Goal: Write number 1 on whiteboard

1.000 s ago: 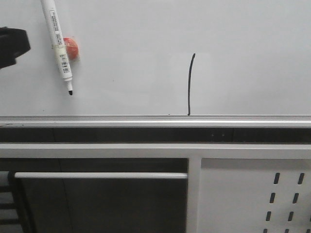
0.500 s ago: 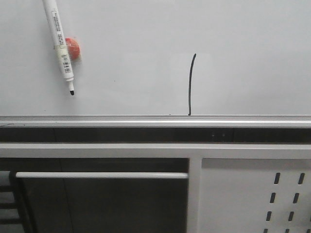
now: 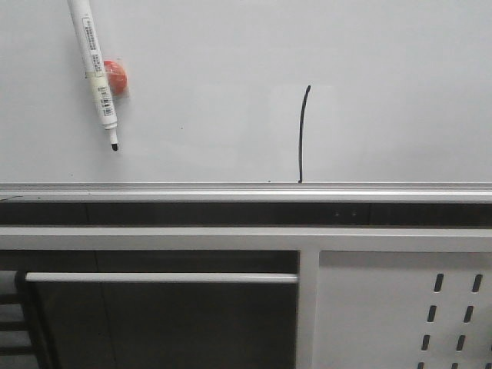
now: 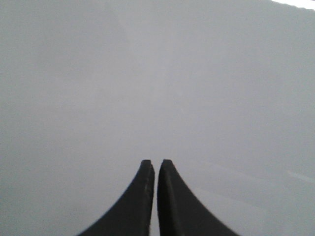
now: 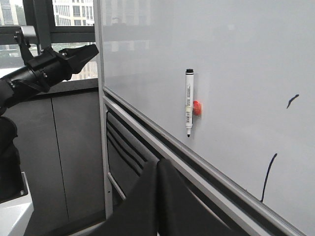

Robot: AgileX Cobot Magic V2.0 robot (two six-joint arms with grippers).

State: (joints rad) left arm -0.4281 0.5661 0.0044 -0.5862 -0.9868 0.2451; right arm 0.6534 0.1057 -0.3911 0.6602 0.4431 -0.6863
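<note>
White whiteboard (image 3: 231,61) carries one number 1 (image 3: 303,134), one marker (image 3: 96,69).

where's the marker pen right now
In the front view the marker pen hangs tip-down at the whiteboard's upper left, clipped by an orange holder, well left of the number 1.

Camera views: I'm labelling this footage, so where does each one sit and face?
Front: faces the whiteboard squarely; number 1, marker pen; no arm visible.
Left wrist: on left arm, near bare board; left gripper jaws closed.
Right wrist: on right arm, views board obliquely; right gripper, left arm.
Front and right wrist share stroke and pen.
</note>
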